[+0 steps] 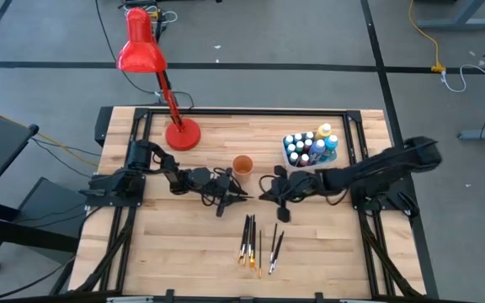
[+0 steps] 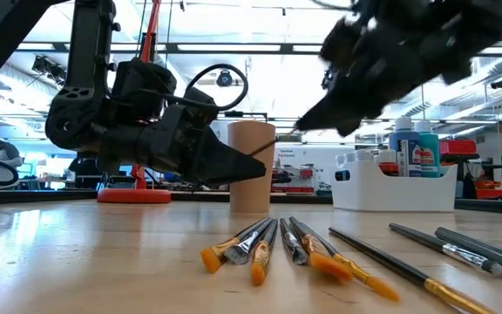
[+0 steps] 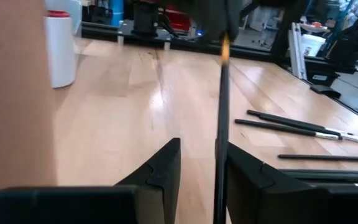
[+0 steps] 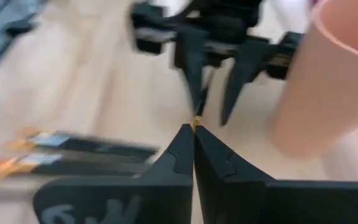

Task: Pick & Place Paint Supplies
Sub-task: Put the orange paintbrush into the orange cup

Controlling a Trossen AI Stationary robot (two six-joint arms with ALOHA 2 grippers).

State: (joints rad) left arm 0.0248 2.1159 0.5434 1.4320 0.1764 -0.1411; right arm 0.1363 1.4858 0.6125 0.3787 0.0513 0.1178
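A thin dark-handled paintbrush (image 3: 220, 106) spans the gap between my two grippers at mid-table, clear of the wood. My right gripper (image 4: 194, 129) is shut on its end with the orange band. My left gripper (image 3: 204, 144) is open, with the handle running between its fingers. Several more paintbrushes (image 1: 255, 244) lie flat on the table nearer the front edge. The small paint bottles (image 1: 311, 145) stand in a white tub (image 2: 390, 190) at the far right. My right gripper pinches the brush's end by the orange band (image 4: 196, 122) between its two fingertips. The fingers slant down from the table's right and lie roughly along the brush. The brush is clear of the table, sloping down toward my left gripper. Whether my left gripper touches the handle (image 3: 219, 162), which passes close to one finger (image 3: 247, 174), I cannot tell.
An orange cup (image 1: 242, 165) stands just beyond the two grippers. A red desk lamp (image 1: 182, 133) has its base at the far left. Bare wood lies between the grippers and the loose brushes (image 2: 277, 249).
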